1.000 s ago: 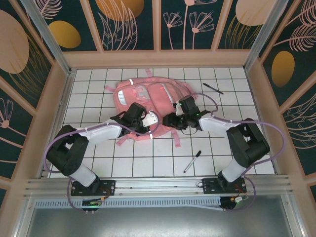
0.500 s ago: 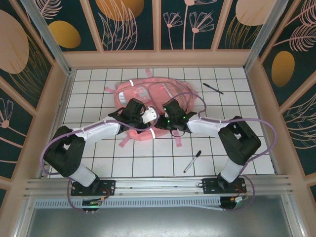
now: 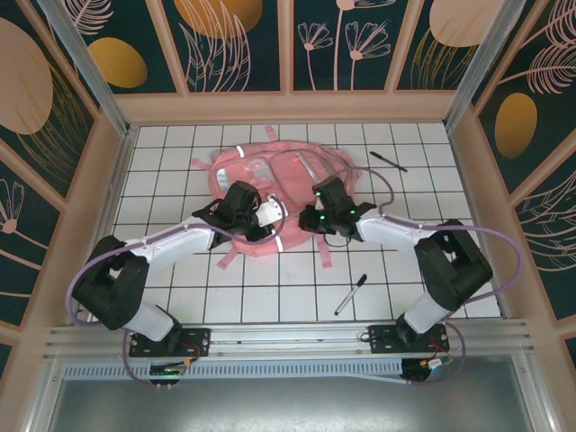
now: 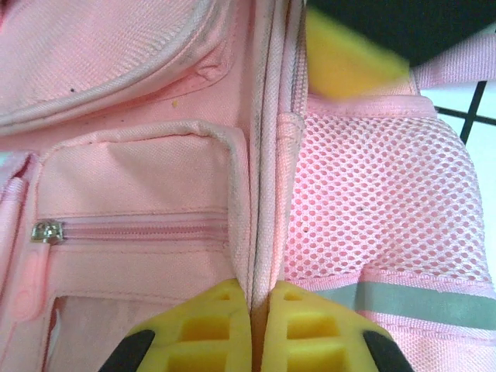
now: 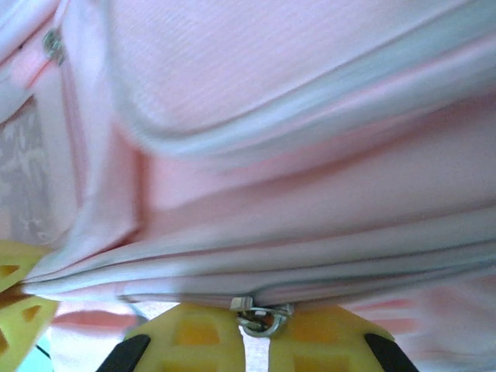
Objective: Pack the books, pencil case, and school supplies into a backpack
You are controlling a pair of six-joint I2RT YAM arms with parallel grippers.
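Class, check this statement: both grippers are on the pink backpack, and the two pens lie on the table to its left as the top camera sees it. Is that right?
Wrong on one point: the pens lie to the right of the backpack, not the left. The top external view shows the far pen and the near pen both on that side. The left gripper and right gripper are on the backpack, as stated.

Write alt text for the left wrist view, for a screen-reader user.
The left tool, its yellow fingers together, pinches a seam ridge of the pink backpack, seen close up. Left of the seam is a zipped pocket with a silver zipper pull; right of it, a mesh side pocket above a grey reflective strip.
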